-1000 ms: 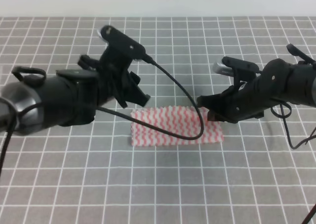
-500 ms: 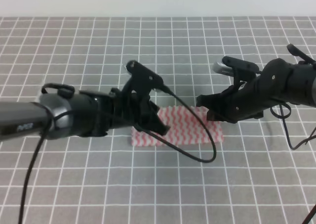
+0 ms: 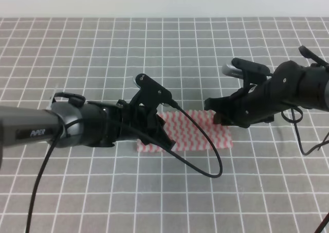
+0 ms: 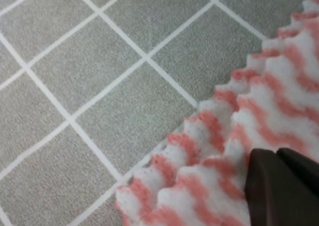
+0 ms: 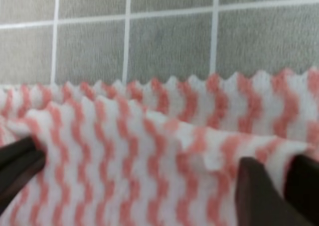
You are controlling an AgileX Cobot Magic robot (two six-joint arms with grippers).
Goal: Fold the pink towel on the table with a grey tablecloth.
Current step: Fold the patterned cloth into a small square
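Change: the left gripper [image 3: 163,136] has come lower and further over the towel's left end than half a second ago; the right gripper [image 3: 220,117] is unmoved.
Towel: the pink towel [image 3: 198,135] lies flat near the middle of the table [image 3: 154,48], long side running left to right, its left part hidden under the left arm.
Left jaws: one dark tip [image 4: 279,186] rests on the cloth near its pinked corner; whether the jaws are parted or closed cannot be told.
Right jaws: spread wide, one dark finger [image 5: 266,196] at either side of the wrist view, with a raised fold of towel between them.
Cable: a black cable [image 3: 208,156] loops across the towel.
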